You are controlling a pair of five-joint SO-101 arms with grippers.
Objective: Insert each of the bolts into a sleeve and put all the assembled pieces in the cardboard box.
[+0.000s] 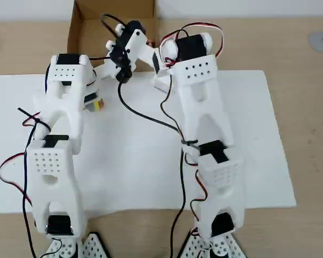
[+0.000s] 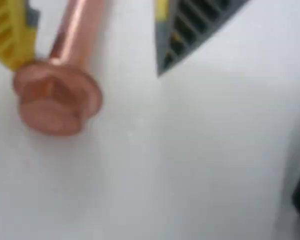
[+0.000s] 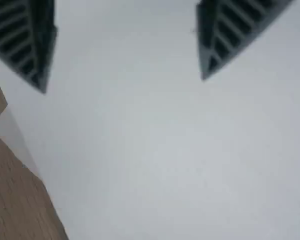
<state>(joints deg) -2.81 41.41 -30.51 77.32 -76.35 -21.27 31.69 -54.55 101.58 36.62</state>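
Left gripper [image 2: 87, 65] spread wide around the bolt [image 2: 57, 95].
Stiff, likely slick metal: pinch its shank; your right gripper [image 3: 122, 80] gapes empty.

The bolt [image 2: 57, 97] is blurred in the left wrist view, and its copper shaft runs out past the picture's edge, hiding its tip. The yellow finger [image 2: 7, 30] beside it is cut off by the edge too; whether it touches the shaft is unclear. In the high view the left arm [image 1: 67, 80] hides nearly all of both (a small yellow and copper scrap peeks out beside its wrist). The cardboard box [image 1: 89, 32] is cut by the top edge, and the right arm [image 1: 130, 45] covers part of its inside. The dark fingers [image 3: 25, 45] in the right wrist view are cut off at their bases
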